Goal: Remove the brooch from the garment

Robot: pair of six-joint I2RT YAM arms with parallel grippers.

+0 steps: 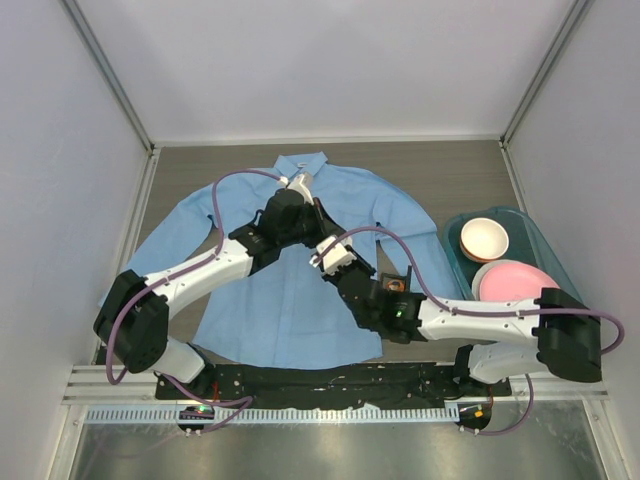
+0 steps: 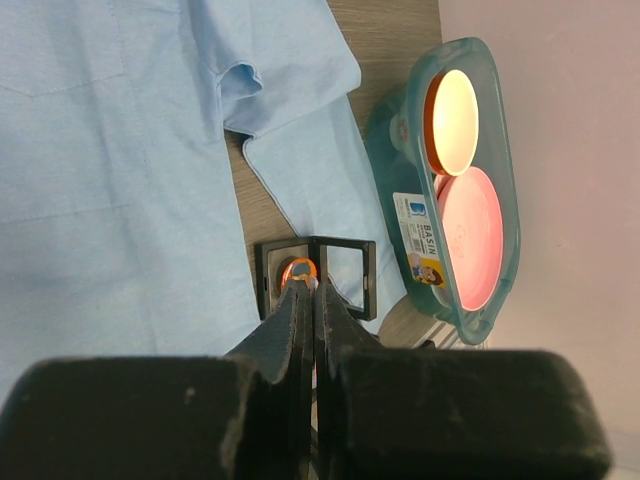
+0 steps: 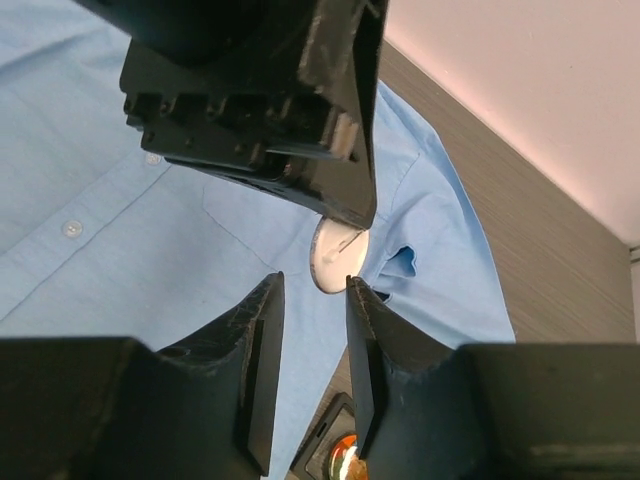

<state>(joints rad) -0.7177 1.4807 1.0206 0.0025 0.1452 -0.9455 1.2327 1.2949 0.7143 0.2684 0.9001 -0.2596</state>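
Observation:
The light blue shirt [image 1: 270,300] lies flat on the table, collar at the far side. My left gripper [image 1: 318,215] hovers over its chest and is shut on a round brooch [image 3: 335,258]. The right wrist view shows the brooch's white back with a pin, held clear above the shirt [image 3: 150,250]. In the left wrist view my left gripper [image 2: 310,285] is shut, with only a thin edge of the brooch between the jaws. My right gripper [image 3: 315,290] is open, its fingers just below the brooch on either side, not touching it. In the top view the right gripper [image 1: 325,243] sits close beneath the left one.
A small black open box [image 1: 397,285] lies between the shirt's body and its right sleeve, with an orange round piece [image 2: 297,268] inside. A teal basin [image 1: 450,225] at the right holds a cream bowl [image 1: 484,238] and a pink plate [image 1: 515,282]. White walls enclose the table.

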